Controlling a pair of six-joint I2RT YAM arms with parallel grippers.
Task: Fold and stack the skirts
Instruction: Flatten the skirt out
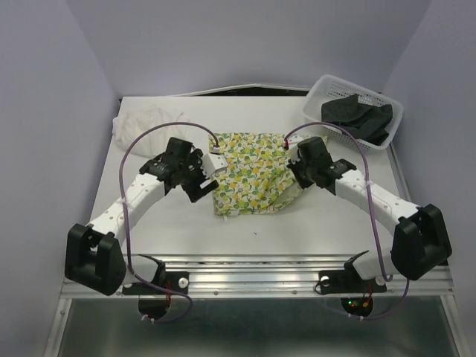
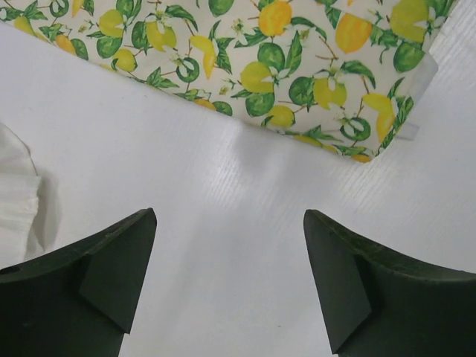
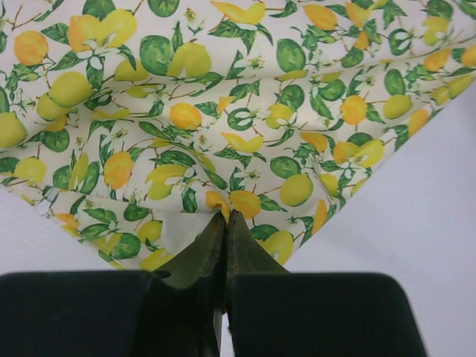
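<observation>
- Desk [image 1: 312,223], flat and white, stands between pale lilac walls [image 1: 44,111], with a metal rail [image 1: 260,271] along its near edge.
- A white mesh basket [image 1: 314,100] sits at the far right corner with the black skirt [image 1: 357,115] lying crumpled inside it.
- The white skirt [image 1: 145,119] lies bunched at the far left of the desk.
- The lemon-print skirt [image 1: 249,175] lies spread in the middle of the desk, between the two hands. Its right side is drawn up into creases towards the right hand.
- The left hand [image 2: 230,282] hangs over bare desk just beside the skirt's left edge. Its fingers are spread wide and it holds nothing.
- The right hand [image 3: 225,223] is pinched tight on the edge of the lemon-print skirt, and the cloth fans out from its fingertips.
</observation>
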